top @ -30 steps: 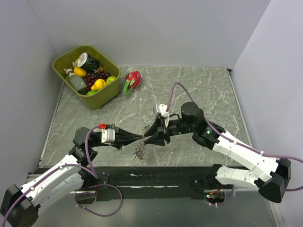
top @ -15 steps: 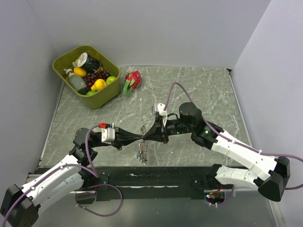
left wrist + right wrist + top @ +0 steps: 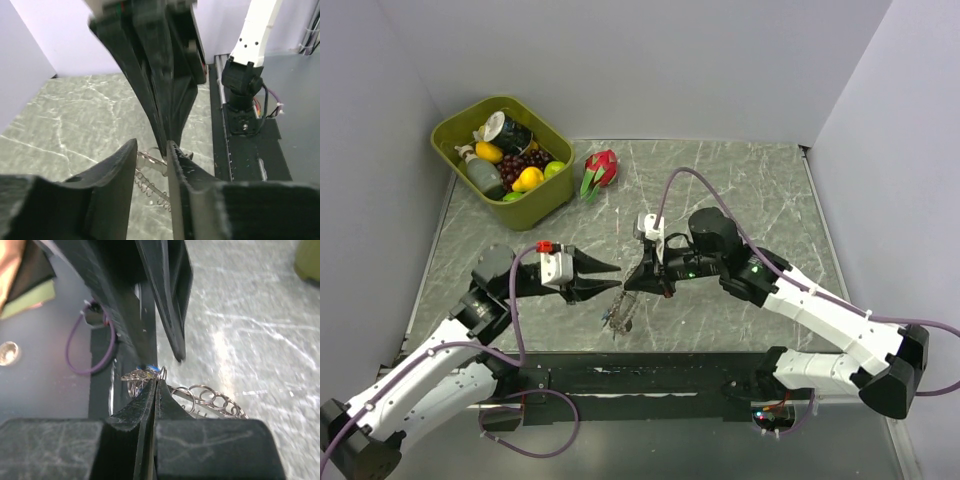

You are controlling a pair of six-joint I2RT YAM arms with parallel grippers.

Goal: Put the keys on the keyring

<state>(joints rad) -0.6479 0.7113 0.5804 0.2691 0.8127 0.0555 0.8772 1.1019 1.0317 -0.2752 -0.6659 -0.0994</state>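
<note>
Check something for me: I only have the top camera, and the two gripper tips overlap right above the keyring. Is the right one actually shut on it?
Observer: Yes. In the right wrist view the right gripper has its fingers pressed together, pinching a small loop of the keyring at the very tip.
Operator: And the left one, is it gripping too?
Observer: No. The left wrist view shows the left gripper with a clear gap between its fingers and nothing clamped.
Operator: Where is the ring relative to that gap?
Observer: Its wire loops show just beyond and below the gap, under the right gripper's tip.
</note>
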